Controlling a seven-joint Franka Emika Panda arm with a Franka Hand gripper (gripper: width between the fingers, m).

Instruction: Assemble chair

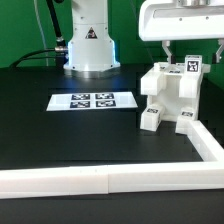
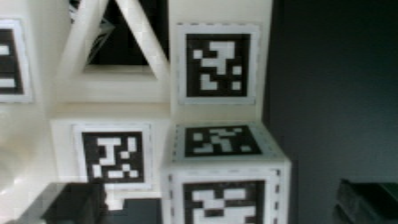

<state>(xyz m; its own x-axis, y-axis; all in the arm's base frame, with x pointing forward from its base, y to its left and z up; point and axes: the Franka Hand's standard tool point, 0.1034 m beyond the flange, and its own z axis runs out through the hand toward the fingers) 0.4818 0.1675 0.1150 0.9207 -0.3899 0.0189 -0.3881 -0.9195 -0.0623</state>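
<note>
The partly built white chair (image 1: pixel 170 98) stands at the exterior view's right, next to the white fence; several of its faces carry black marker tags. My gripper (image 1: pixel 190 58) hangs right above its top part (image 1: pixel 189 68), one finger on each side. In the wrist view the gripper (image 2: pixel 217 205) straddles a white tagged block (image 2: pixel 224 195). Dark fingers (image 2: pixel 75 203) show on both sides with gaps between them and the block. The jaws stand wide apart and hold nothing. More tagged white chair pieces (image 2: pixel 217 70) fill the wrist view beyond the block.
The marker board (image 1: pixel 93 100) lies flat on the black table at the middle. The robot base (image 1: pixel 88 42) stands behind it. A white L-shaped fence (image 1: pixel 110 178) runs along the front and up the exterior view's right side.
</note>
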